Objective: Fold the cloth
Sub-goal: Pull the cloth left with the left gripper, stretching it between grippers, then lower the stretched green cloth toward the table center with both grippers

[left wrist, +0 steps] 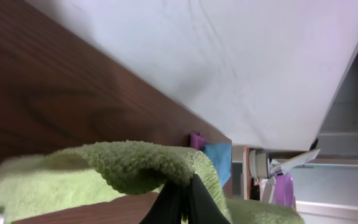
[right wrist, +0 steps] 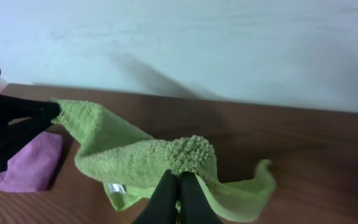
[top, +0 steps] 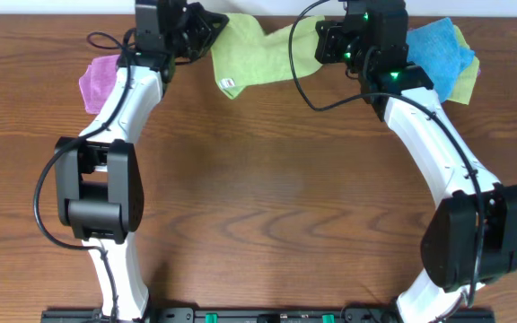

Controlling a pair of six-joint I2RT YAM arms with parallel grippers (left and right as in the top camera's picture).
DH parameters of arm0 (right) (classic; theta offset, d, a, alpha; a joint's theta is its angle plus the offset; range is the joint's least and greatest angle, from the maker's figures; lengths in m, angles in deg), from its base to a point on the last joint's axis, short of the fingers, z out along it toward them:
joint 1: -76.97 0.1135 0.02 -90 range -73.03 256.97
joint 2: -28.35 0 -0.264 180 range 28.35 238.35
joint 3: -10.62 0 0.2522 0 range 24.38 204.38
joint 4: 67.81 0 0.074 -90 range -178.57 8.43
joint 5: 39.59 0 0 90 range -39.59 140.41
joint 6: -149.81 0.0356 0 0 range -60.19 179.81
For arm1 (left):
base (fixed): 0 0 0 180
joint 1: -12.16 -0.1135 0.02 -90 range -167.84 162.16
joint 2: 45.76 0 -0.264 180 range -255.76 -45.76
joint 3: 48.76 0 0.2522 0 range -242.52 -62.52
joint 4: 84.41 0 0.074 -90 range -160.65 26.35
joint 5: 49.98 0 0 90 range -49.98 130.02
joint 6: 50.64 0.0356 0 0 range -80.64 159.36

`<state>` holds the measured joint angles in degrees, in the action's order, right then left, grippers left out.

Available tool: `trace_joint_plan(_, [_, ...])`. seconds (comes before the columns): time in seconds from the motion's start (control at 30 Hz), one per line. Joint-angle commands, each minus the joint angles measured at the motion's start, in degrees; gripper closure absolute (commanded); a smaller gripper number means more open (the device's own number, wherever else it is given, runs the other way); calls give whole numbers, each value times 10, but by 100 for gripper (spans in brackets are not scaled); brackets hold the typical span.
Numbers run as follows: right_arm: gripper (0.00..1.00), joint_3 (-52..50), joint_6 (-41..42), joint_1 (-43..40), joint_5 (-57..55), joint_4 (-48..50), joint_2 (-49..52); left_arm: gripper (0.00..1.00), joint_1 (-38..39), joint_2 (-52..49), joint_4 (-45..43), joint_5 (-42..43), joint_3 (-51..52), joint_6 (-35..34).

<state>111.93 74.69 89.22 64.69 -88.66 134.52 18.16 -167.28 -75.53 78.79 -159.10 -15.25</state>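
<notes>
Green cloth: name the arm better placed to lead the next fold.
Left, probably: the left end effector pinches the green cloth at a corner, while the right end effector grips a bunched part with cloth trailing past.

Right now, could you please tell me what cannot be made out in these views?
Green cloth: ends under left gripper and right gripper, overhead.
Its white tag: print too small, overhead.
Blue cloth: partly under the right arm, overhead.
Pink cloth: partly under the left arm, overhead.
</notes>
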Motion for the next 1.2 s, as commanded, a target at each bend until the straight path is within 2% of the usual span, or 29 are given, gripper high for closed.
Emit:
trace_joint_plan(0.0, [99,28,7,2,-7,-11,-1,94,-9,-1,-1,29,-20,19])
trace_joint_plan(0.53, [99,62,-19,11,-8,-175,-54,94,-13,0,8,191,-47,12])
trace_joint_plan(0.7, [99,62,-28,11,-16,-233,-70,94,-13,2,57,229,-47,39])
trace_joint_plan(0.83, [99,62,-33,11,-21,-287,-78,94,-14,21,172,237,-47,123])
trace_joint_plan(0.97, [99,62,-38,12,-21,-331,-82,94,-14,54,337,186,-47,240])
trace_joint_plan(1.17, [99,62,-40,19,-21,-382,-85,94,-12,92,527,115,-47,350])
